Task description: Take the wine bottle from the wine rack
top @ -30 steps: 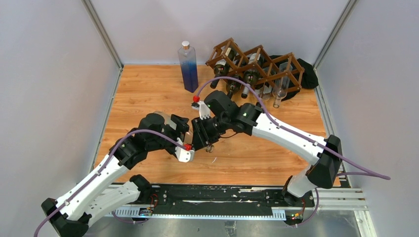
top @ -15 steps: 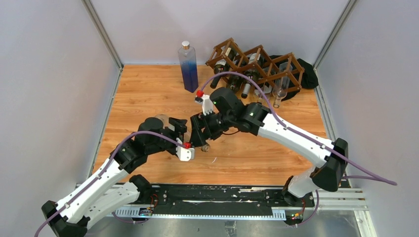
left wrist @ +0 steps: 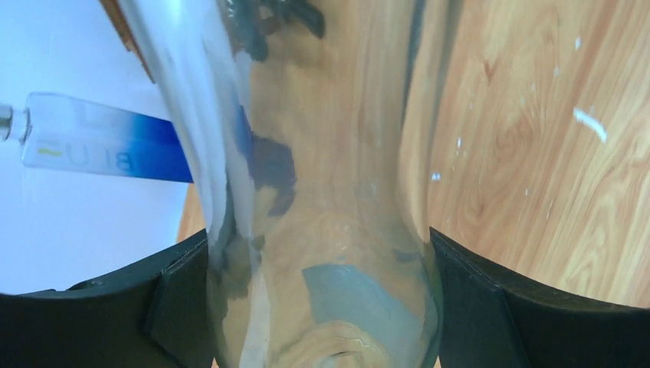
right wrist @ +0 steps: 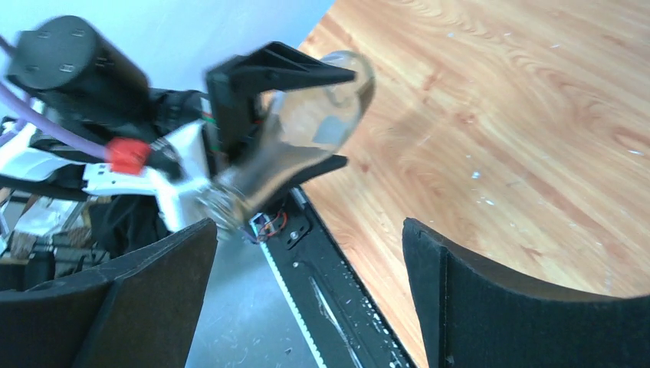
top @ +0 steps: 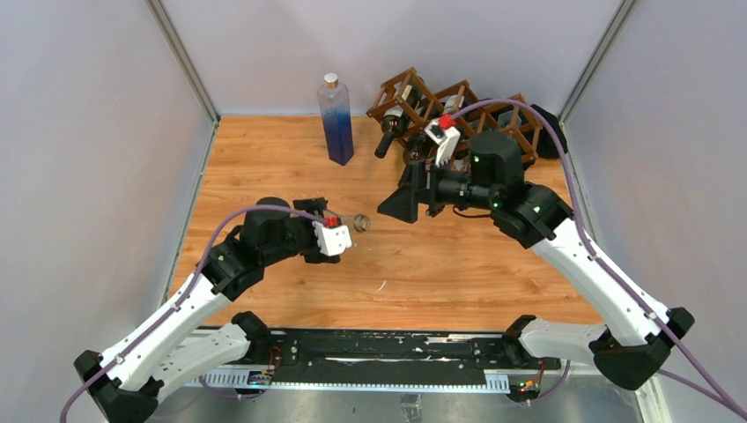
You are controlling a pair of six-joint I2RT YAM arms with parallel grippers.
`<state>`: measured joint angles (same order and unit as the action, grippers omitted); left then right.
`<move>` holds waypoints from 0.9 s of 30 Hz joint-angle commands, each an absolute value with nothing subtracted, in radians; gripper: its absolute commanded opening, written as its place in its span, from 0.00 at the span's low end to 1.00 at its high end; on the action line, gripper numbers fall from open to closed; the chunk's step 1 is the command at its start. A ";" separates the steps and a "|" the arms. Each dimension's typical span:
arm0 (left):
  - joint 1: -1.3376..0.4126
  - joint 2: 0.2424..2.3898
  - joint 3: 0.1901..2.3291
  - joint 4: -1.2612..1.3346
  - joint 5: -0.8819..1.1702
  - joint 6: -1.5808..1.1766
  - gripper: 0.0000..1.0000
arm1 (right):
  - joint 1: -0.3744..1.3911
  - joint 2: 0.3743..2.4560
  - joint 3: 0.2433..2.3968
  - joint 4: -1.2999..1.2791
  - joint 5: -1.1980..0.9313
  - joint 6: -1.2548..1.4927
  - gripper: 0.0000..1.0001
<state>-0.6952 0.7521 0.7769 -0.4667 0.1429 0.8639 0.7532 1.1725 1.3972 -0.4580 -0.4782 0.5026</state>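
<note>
The left gripper [left wrist: 322,307] has its two pads pressed on the flanks of the clear wine bottle [right wrist: 299,138], carrying it alone out over the wooden table [top: 264,167], well apart from the wine rack [top: 390,91]. Over on the other side, the right gripper [top: 396,204] hangs between bottle and rack with jaws spread wide and nothing in them. The danger is the hold itself: smooth glass lying roughly sideways with one end poking past the fingers, so any quick swing could let it twist or slide out onto the wood (glass on a hard top may crack, or simply roll). A careless set-down could send it toward the tall blue bottle [top: 336,119] standing at the back. The right arm's wrist hovers close to the rack, so a sloppy retreat might jostle the dark bottles [top: 392,132] stored there.
</note>
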 commanded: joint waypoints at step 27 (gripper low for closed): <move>-0.522 0.969 1.360 -0.418 0.753 -0.122 0.00 | 0.901 1.141 0.856 0.551 -0.646 0.321 0.96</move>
